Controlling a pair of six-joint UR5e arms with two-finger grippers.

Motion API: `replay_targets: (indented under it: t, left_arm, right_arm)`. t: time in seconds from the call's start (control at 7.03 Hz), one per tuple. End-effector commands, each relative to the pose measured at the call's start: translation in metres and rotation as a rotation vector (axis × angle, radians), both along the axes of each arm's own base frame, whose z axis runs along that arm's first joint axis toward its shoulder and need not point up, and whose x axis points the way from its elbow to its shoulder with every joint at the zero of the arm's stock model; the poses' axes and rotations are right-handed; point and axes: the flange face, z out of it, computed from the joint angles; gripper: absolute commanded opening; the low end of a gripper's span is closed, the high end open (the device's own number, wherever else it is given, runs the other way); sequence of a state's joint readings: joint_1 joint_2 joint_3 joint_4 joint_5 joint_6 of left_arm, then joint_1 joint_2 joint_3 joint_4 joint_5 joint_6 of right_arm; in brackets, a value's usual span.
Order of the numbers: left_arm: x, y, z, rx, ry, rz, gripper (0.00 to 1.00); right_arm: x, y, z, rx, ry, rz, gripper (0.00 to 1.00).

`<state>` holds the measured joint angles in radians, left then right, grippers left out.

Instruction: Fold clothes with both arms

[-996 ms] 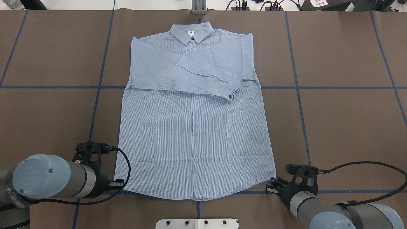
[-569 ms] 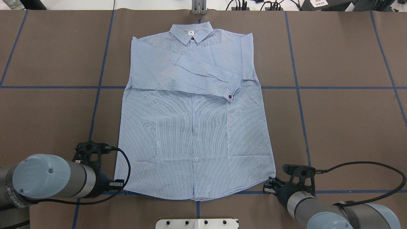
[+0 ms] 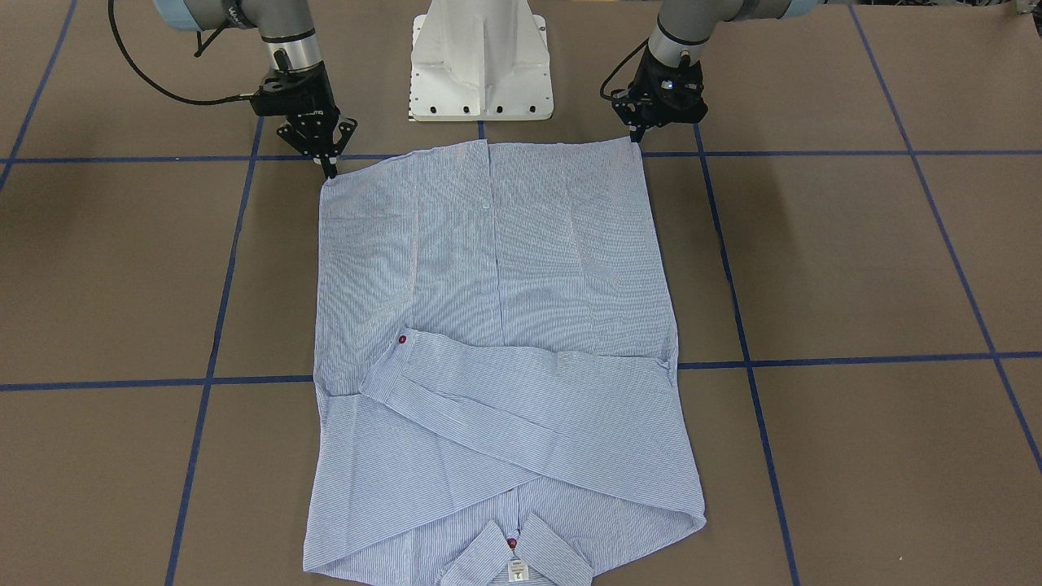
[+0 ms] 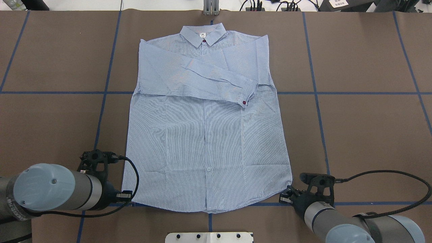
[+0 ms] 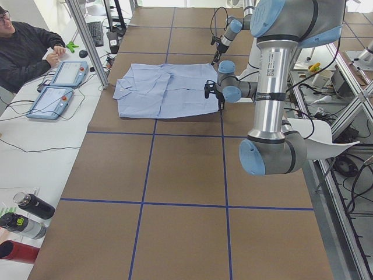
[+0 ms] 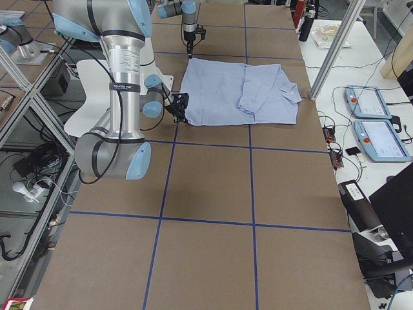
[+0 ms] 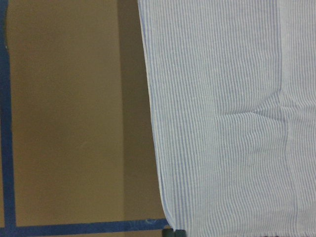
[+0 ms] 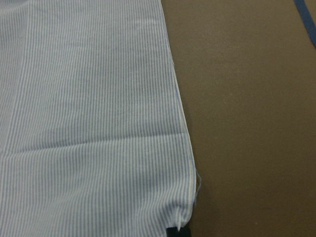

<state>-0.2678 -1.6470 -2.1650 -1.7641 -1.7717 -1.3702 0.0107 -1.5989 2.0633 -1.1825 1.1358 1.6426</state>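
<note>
**A:** Start on the left of the overhead view. Where is the left arm [image 4: 50, 189]?

**B:** It is low over the brown surface [image 4: 371, 135]. The left end effector [image 3: 637, 137] sits at the hem corner on its side. Its fingers are drawn narrow, and the tip is on the cloth in the wrist view.

**A:** And the shirt [image 4: 206, 141]?

**B:** It lies flat in the middle of the surface, front up and buttoned. The collar [image 4: 202, 34] is at the far edge and the hem is nearest the white base [image 3: 480, 57]. One sleeve [image 4: 202, 76] is folded diagonally across the chest, and its cuff [image 4: 245, 98] shows a red button. The shirt overlaps the blue tape lines [image 4: 44, 92] that mark out the surface.

**A:** What about the right side?

**B:** The right arm [image 4: 337, 222] reaches in to the other hem corner. The right end effector [image 3: 329, 168] is also pinched narrow. Its dark tip meets the very corner of the fabric, where the edge puckers a little.

**A:** Is anyone else in view?

**B:** A person in a dark sleeve sits beyond the collar end, beside two tablets [image 5: 61, 84].
</note>
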Motion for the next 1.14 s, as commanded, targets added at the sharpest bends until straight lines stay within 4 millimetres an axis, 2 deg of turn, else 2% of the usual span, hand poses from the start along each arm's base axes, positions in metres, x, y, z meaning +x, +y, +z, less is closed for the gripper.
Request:
replay_targets:
  t: [0.0, 0.14, 0.28, 0.43, 0.57, 0.71, 0.85, 1.0]
  left_arm:
    - [-0.002, 0.001, -0.012, 0.004, 0.025, -0.001, 0.00]
    - [-0.023, 0.006, -0.039, 0.017, 0.084, 0.003, 0.00]
    - [-0.042, 0.015, -0.060, 0.003, 0.097, 0.024, 0.00]
    - [-0.074, 0.033, -0.092, -0.032, 0.129, 0.086, 0.00]
    - [-0.101, 0.047, -0.115, -0.046, 0.151, 0.122, 0.00]
    - [-0.112, 0.053, -0.128, -0.060, 0.185, 0.152, 0.00]
    - [-0.107, 0.051, -0.128, -0.067, 0.156, 0.152, 0.00]
    - [-0.092, 0.031, -0.129, -0.065, 0.137, 0.114, 0.00]
  right_arm:
    - [0.021, -0.002, -0.027, -0.002, -0.030, -0.001, 0.00]
    - [0.050, 0.003, -0.066, -0.044, -0.036, -0.048, 0.00]
    - [0.095, 0.013, -0.109, -0.109, -0.047, -0.118, 0.00]
    - [0.135, 0.020, -0.146, -0.155, -0.064, -0.171, 0.00]
    - [0.175, 0.026, -0.174, -0.194, -0.089, -0.220, 0.00]
    - [0.193, 0.018, -0.187, -0.232, -0.107, -0.221, 0.00]
    - [0.189, 0.004, -0.181, -0.242, -0.067, -0.190, 0.00]
    - [0.173, -0.021, -0.187, -0.229, -0.079, -0.129, 0.00]
